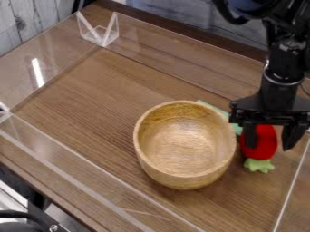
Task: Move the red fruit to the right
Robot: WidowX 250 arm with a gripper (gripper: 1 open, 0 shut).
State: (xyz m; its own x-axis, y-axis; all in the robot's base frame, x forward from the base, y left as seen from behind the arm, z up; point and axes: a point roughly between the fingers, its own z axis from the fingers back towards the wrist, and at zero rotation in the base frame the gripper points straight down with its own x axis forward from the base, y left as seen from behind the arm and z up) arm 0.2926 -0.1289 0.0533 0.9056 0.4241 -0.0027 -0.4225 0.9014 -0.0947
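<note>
gripper (266, 137): pointing straight down, jaws spread either side of the red fruit | red fruit (259, 143): low over the wooden table (109, 91), green leafy cap at the bottom; possibly resting on the surface, contact unclear | wooden bowl (184, 143): upright, just left of the fruit | clear wall (288, 201): close on the right

The single black robot arm enters from the twelve o'clock edge at the upper right and descends almost vertically. Its wrist is straight, carrying the black two-fingered gripper (264, 136) pointing straight down, low over the surface. The jaws stand spread, one finger (238, 124) toward nine o'clock, the other toward three o'clock. Whether either finger touches anything cannot be determined.
</note>
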